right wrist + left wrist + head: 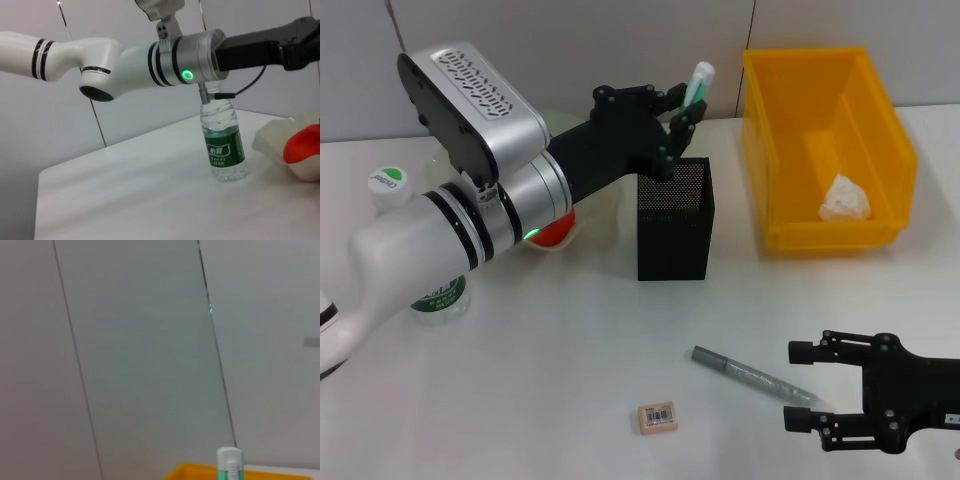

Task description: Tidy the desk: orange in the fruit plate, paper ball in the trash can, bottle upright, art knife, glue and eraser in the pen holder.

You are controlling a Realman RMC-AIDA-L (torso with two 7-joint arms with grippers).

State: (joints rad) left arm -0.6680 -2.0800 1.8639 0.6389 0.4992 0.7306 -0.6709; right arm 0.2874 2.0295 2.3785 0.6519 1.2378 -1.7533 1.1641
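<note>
My left gripper point(688, 106) is shut on the white-and-green glue point(701, 82) and holds it just above the open top of the black mesh pen holder point(675, 222). In the left wrist view the glue point(229, 465) stands before the trash can's rim point(200, 473). The yellow trash can point(825, 150) has the paper ball point(845, 200) inside. The grey art knife point(750, 372) lies on the table, its tip between the fingers of my open right gripper point(802, 385). The eraser point(658, 417) lies in front. The bottle point(392, 184) point(225, 145) stands upright. The orange point(556, 233) point(302, 145) sits in the fruit plate point(558, 120) point(272, 142), largely hidden by my left arm.
My left arm stretches from the left edge across the plate to the pen holder. The trash can stands close to the right of the pen holder. A grey wall runs along the table's far edge.
</note>
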